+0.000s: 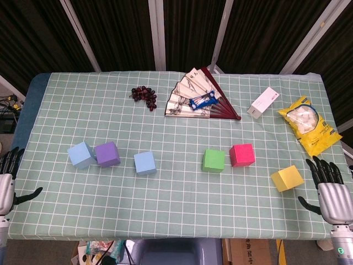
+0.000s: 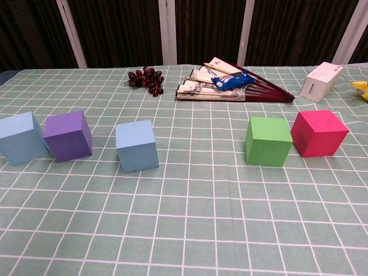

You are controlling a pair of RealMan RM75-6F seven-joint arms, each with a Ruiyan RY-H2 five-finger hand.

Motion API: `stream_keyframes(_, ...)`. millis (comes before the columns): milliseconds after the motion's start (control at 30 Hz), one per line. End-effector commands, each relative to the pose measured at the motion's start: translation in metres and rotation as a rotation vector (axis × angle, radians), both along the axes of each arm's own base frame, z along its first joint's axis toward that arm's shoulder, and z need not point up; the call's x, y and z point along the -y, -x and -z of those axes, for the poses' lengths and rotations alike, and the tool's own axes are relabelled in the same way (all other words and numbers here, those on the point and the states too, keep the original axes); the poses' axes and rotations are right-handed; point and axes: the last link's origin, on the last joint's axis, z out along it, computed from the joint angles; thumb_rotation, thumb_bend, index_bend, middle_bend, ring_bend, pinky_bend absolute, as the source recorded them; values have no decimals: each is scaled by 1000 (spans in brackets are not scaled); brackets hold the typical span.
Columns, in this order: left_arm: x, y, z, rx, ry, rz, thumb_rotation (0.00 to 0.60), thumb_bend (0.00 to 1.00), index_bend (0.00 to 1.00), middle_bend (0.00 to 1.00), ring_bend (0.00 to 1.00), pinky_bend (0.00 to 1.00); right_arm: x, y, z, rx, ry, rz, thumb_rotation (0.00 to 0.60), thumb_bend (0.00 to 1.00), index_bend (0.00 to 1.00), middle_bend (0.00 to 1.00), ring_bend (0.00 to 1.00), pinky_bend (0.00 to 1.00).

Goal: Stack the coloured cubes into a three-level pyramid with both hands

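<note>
On the checked cloth (image 1: 176, 210), six cubes (image 1: 214, 160) unstacked

Robot lab or test room, table (image 1: 182, 221) under a green checked cloth, dark curtains (image 1: 116, 33) with pale metal posts (image 1: 157, 33) behind, cables (image 1: 8, 102) and boxes (image 1: 248, 251) on floor

Each hand, left hand (image 1: 7, 178) and right hand (image 1: 329, 187), has black fingers (silver backs).

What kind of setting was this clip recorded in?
Probably a lab or staged test area: a table with a green checked cloth, dark curtains with metal posts behind, and assorted props such as a folding fan and a yellow snack bag.
</note>
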Motion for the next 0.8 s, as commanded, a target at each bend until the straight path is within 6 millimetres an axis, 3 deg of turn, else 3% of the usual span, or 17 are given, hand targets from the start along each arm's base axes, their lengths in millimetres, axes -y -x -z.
stream_keyframes(33,0,0,0,-1,1,-1,600,24,0,0,20,9,0,0,0,-3,-2,-1,600,218,0,0,0,0)
stream_keyframes(800,-7,-1,9,-14,23,-25,600,24,0,0,20,9,10,4,6,32,-12,23,600,218,0,0,0,0)
